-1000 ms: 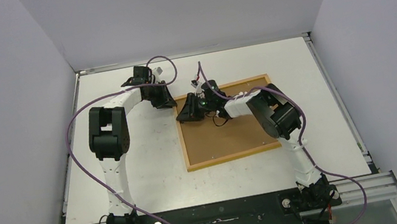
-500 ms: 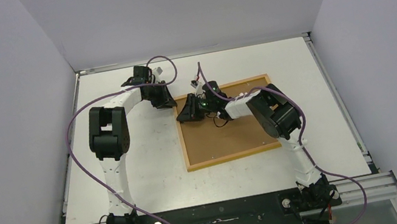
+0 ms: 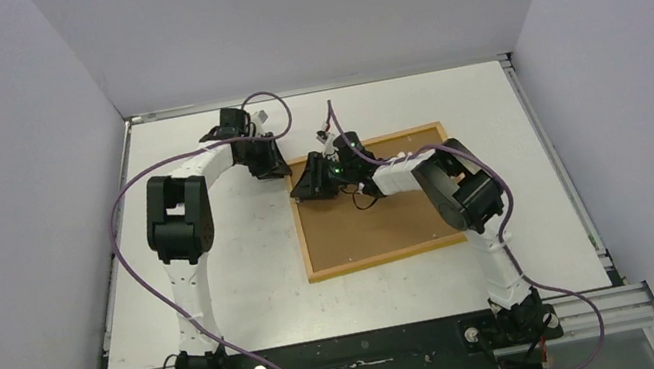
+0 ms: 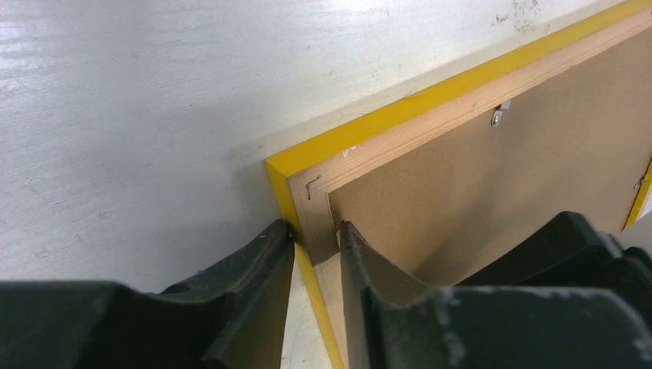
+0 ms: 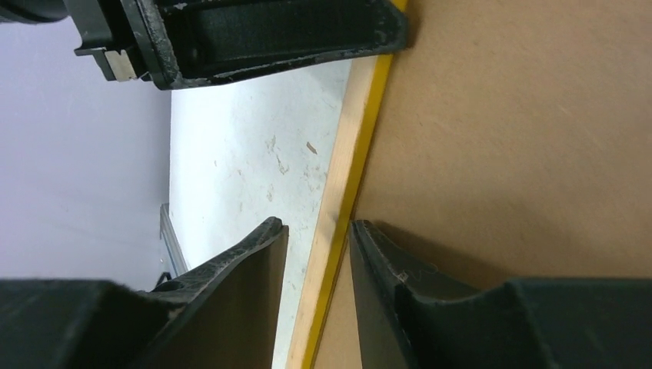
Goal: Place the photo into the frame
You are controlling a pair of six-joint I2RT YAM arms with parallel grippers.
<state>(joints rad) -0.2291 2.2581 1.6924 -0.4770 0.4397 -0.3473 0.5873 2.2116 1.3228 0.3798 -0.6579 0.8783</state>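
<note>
Only the left gripper (image 4: 317, 234) pinches the frame (image 4: 400, 123); the right gripper (image 5: 315, 231) sits slack astride it, so it may pivot

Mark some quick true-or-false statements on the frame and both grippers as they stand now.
1. The frame lies back up on the table. True.
2. The left gripper is shut on the frame's rail at a corner. True.
3. The right gripper is at the frame's right edge. False: it straddles the left rail, beside the left gripper.
4. The right gripper pinches the rail tight. False: a gap shows beside one finger.
5. The photo lies in plain view. False: no view shows it.
</note>
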